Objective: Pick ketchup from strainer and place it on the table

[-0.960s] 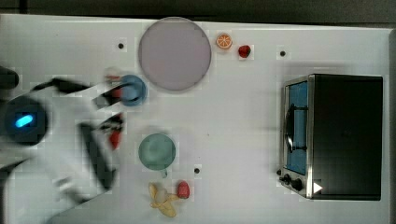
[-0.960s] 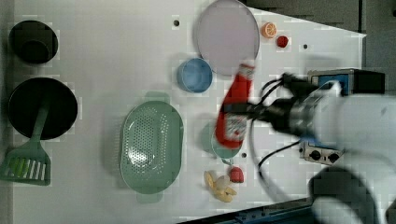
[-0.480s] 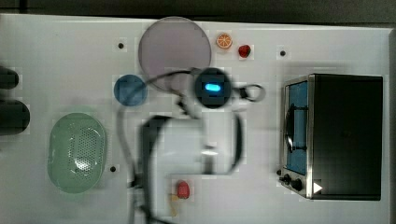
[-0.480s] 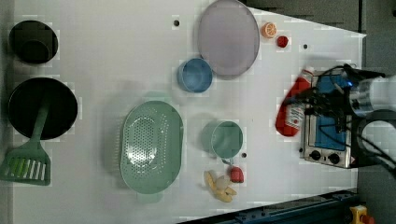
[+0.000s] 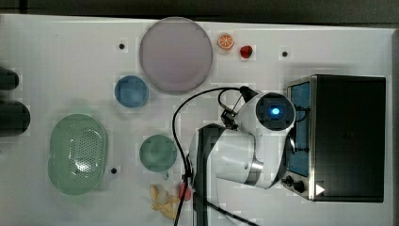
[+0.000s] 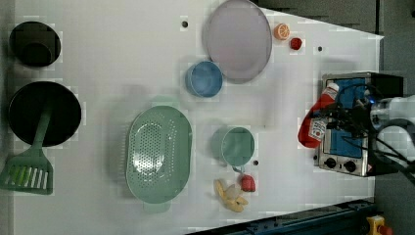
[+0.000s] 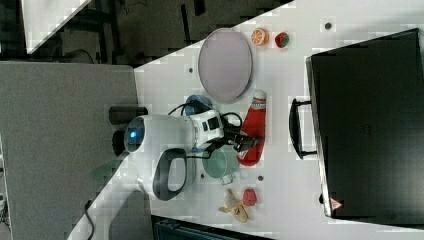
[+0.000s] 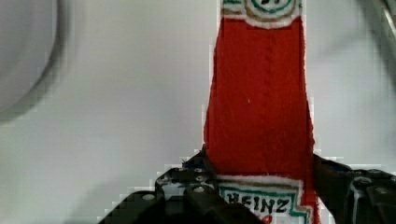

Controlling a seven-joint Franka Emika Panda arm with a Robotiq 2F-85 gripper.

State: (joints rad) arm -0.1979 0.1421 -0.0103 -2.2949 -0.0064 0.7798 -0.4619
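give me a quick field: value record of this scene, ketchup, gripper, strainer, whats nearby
ketchup: red bottle with a white cap, held off the table
gripper: jaws shut on the bottle at its label
strainer: pale green, nothing in it
nearby in the left view: black oven behind the bottle, teal cup at its left
task state: ketchup out of the strainer, not yet set down

3 overhead views share the table [image 5: 61, 61]; the wrist view looks close.
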